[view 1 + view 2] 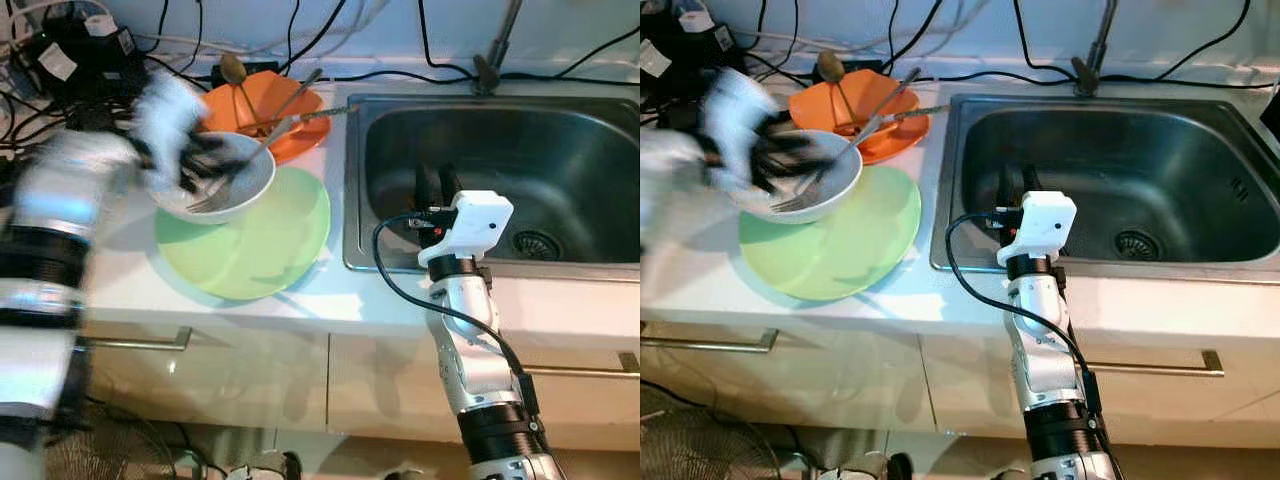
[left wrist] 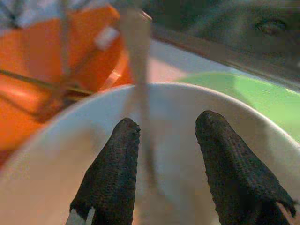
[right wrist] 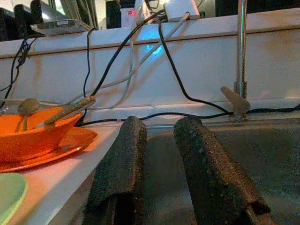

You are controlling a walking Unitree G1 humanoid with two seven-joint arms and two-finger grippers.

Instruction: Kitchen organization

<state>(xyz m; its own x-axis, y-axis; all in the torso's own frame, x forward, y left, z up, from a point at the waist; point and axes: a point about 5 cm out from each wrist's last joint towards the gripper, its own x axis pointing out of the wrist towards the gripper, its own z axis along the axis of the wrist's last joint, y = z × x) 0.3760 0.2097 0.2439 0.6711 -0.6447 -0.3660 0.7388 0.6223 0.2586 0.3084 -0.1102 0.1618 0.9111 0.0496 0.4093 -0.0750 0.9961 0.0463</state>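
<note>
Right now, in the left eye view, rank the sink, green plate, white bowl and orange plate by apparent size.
1. Sink, clearly largest.
2. Green plate.
3. White bowl and orange plate: unsure, since the bowl covers part of the orange plate and the left gripper blurs across the bowl.

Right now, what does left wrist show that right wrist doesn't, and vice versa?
Left wrist: the left tool, fingers apart, reaching into the white bowl, with a blurred utensil handle running between the fingers.

Right wrist: the right tool, fingers apart and holding nothing, over the sink's near edge, plus the faucet and black cables along the back wall.

Both: the orange dish, the green plate and the steel sink.
</note>
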